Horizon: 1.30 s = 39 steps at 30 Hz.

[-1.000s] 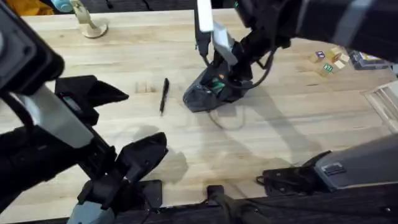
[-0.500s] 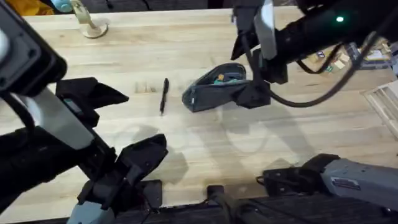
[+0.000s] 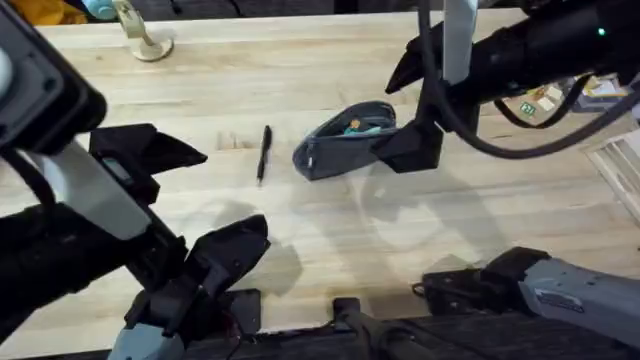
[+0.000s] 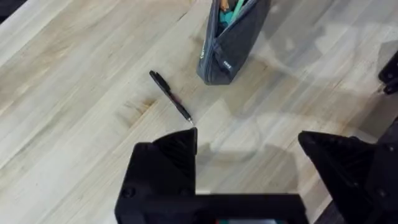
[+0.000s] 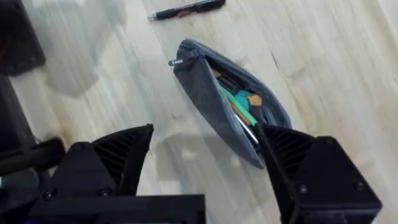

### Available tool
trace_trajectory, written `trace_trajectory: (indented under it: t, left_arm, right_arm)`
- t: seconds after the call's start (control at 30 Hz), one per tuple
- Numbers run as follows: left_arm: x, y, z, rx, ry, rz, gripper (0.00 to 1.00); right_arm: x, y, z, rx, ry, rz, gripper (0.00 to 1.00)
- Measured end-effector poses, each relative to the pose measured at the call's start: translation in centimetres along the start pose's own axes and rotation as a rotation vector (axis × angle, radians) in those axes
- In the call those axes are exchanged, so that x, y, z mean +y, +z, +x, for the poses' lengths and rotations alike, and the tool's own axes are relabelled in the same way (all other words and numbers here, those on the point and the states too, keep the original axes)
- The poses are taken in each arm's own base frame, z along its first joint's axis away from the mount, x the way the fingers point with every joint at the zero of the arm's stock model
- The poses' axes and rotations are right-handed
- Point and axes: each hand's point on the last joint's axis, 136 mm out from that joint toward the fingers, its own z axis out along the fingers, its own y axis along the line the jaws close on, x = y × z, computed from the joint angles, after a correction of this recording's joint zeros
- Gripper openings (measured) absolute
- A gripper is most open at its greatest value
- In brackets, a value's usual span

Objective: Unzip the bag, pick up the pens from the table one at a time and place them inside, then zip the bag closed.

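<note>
The grey bag lies unzipped on the table, with teal and orange items showing in its mouth. In the right wrist view the bag has its zipper pull at the end nearer the pen. One black pen lies just left of the bag, apart from it. My right gripper hovers open over the bag's right end, holding nothing; both wide-spread fingers show. My left gripper hangs open near the front left, short of the pen, empty.
A wooden stand is at the back left. Coloured blocks and a clear tray sit at the right. Bare tabletop stretches in front of the bag and the pen.
My right gripper has let go of the bag and drawn up and to the right. The bag has settled flat with its mouth open. The left arm and pen have not moved.
</note>
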Motion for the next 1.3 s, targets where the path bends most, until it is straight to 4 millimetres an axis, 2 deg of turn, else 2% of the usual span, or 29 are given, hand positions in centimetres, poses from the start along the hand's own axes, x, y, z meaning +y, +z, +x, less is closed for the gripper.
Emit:
trace_trajectory:
  t: [0.37, 0.67, 0.83, 1.0, 1.1, 1.3]
  left_arm:
    - [-0.2, 0.0, 0.2, 0.006, -0.004, 0.011, 0.992]
    - [0.3, 0.0, 0.1, 0.008, 0.0, -0.017, 0.993]
    - [0.4, 0.0, 0.2, 0.012, 0.0, -0.026, 0.995]
    - [1.2, 0.0, 0.3, 0.021, -0.008, -0.066, 0.993]
    - [2.1, 0.2, -0.3, 0.008, -0.033, -0.101, 0.993]
    - [4.3, 2.6, -1.5, 0.044, -0.117, -0.124, 0.993]
  right_arm:
    - [1.4, -0.1, 1.8, 0.078, 0.317, -0.046, 0.998]
    - [1.8, -0.8, 1.8, 0.069, 0.363, -0.042, 0.998]
    - [2.2, -2.0, 1.4, 0.029, 0.35, -0.021, 0.998]
    - [1.4, -4.2, 2.0, 0.005, 0.331, 0.111, 0.998]
    - [1.2, -5.5, 2.2, -0.017, 0.319, 0.17, 0.998]
    - [0.9, -7.8, 2.3, -0.069, 0.294, 0.275, 0.998]
